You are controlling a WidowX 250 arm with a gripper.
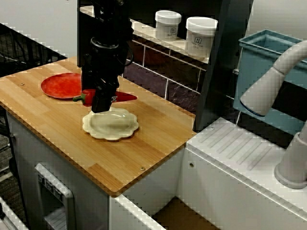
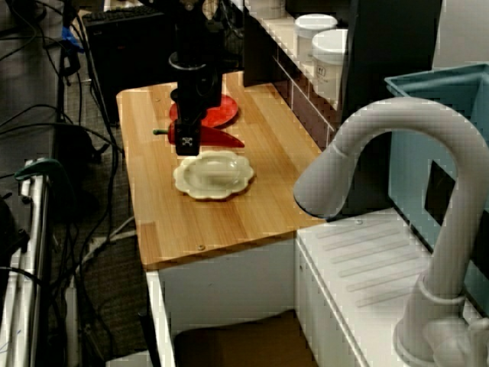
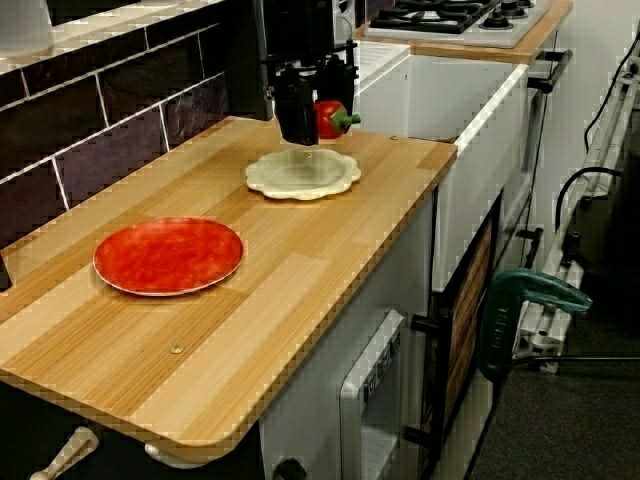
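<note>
The view along the counter (image 3: 280,310) tells me most. My tool (image 3: 298,135) hangs just above the cream scalloped plate (image 3: 303,175), closed on a red pepper (image 3: 328,117). The pepper clears the wood with nothing under it, so I judge that the grip alone carries it.

I hold it across its body and lying level. That is why, in the view from the front, its green stem (image 1: 77,99) juts out on one side of the tool and its pointed tip on the other. The fingertips show black against the red pepper, but I read the clamp from the hanging pepper, not from any gap I can see.

The cream scalloped plate lies flat on the counter, hollow side up, beneath the tool. The red plate (image 1: 62,85) also lies flat, well apart from it toward the counter's other end. Two white jars (image 1: 168,24) stand on the shelf (image 1: 180,45) behind, clear of my arm.
</note>
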